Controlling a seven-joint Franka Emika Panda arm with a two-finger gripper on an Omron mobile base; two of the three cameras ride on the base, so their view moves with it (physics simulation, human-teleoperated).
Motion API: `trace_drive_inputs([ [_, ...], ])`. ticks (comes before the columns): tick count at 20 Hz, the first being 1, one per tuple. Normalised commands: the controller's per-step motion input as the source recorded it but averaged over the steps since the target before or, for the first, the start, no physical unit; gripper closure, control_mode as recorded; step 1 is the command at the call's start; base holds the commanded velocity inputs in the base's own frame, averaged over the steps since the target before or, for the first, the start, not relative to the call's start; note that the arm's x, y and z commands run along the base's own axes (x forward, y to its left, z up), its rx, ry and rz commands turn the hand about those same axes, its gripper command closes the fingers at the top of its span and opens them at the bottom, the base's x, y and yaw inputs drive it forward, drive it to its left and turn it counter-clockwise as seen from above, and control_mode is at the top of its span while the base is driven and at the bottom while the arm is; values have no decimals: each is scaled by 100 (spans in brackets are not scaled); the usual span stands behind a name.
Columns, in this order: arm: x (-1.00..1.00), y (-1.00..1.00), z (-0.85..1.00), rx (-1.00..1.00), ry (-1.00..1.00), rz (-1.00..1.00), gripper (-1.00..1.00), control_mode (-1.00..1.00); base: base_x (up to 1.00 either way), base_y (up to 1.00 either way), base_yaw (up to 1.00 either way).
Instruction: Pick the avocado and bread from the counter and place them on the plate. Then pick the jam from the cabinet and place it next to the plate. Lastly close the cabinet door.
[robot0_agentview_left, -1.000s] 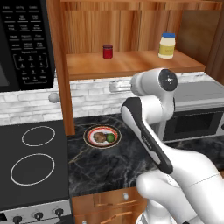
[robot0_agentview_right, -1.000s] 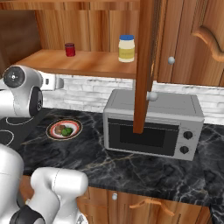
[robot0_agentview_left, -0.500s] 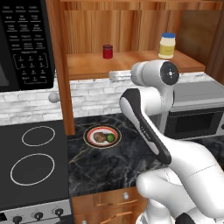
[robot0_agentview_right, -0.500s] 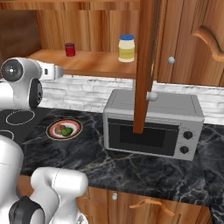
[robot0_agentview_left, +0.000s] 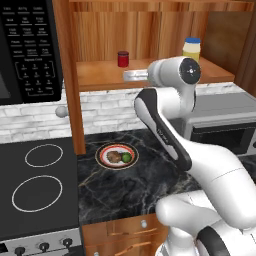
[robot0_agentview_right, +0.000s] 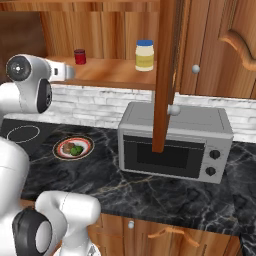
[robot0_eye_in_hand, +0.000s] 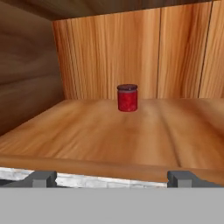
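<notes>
Avocado (robot0_agentview_left: 126, 158) and bread (robot0_agentview_left: 114, 156) lay on plate (robot0_agentview_left: 104, 150): first step done. Jam (robot0_eye_in_hand: 127, 98) sat upright, deep on cabinet (robot0_eye_in_hand: 109, 57) shelf. End effector (robot0_eye_in_hand: 111, 179) spread, empty, short of it. Door (robot0_agentview_right: 165, 75) open.

The cabinet (robot0_eye_in_hand: 109, 131) shelf carries the jam (robot0_eye_in_hand: 127, 98), upright, straight ahead of the gripper (robot0_eye_in_hand: 111, 178). The counter (robot0_agentview_left: 130, 185) below carries the plate (robot0_agentview_left: 116, 155)
</notes>
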Motion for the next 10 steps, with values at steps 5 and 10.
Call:
trace_drive_inputs([
  [5, 40, -11, 0, 0, 0, 0, -100, -100, 0, 0, 0],
  [10, 54, -1, 0, 0, 0, 0, -100, -100, 0, 0, 0],
])
